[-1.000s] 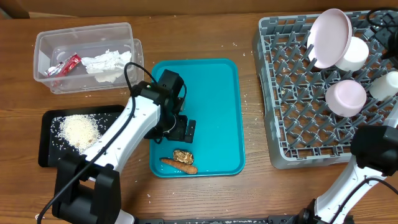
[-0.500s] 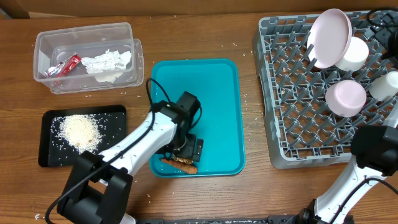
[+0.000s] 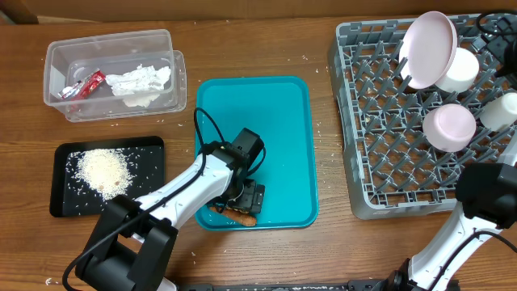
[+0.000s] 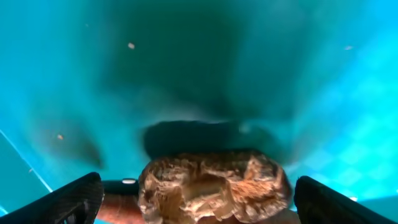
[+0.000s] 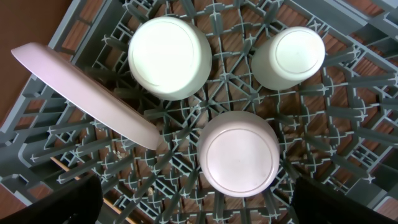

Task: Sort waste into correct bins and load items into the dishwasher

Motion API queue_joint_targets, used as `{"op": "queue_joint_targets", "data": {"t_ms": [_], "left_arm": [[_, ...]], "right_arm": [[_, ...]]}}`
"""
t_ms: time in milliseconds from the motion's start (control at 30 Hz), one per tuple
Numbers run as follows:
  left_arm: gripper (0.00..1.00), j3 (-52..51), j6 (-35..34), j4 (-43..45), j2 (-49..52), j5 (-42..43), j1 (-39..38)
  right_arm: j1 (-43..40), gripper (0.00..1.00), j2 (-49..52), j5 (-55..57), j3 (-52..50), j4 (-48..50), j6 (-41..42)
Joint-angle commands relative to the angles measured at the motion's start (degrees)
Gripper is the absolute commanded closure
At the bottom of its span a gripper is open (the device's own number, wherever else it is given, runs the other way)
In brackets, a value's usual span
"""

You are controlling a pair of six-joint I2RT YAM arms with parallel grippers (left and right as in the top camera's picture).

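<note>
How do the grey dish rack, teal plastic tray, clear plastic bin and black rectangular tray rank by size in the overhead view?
Largest first: grey dish rack; teal plastic tray; clear plastic bin; black rectangular tray.

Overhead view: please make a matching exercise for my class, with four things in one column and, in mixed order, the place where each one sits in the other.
Things:
1. rice
2. red wrapper
3. pink plate
4. carrot

Places:
A. teal tray
B. grey rack
C. black tray
D. clear box

Pairs: 1-C, 2-D, 3-B, 4-A
</note>
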Motion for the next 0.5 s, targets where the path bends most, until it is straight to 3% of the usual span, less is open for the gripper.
{"op": "queue_joint_targets", "data": {"t_ms": [0,167,467], "left_arm": [[0.01,-1.7,-0.8,1.3,0.4,-1.2,-0.4],[0.05,-2.8,3.3,3.1,0.5,-1.3,-0.4],[0.13,-2.9,3.7,3.9,0.5,-1.4,-0.4]], "right_arm": [[-0.1,0.00,-1.8,-0.1,1.3,0.3,-0.1],[-0.1,0.00,-1.8,-0.1,1.3,0.3,-0.1],[-0.1,0.00,-1.8,-0.1,1.3,0.3,-0.1]]}}
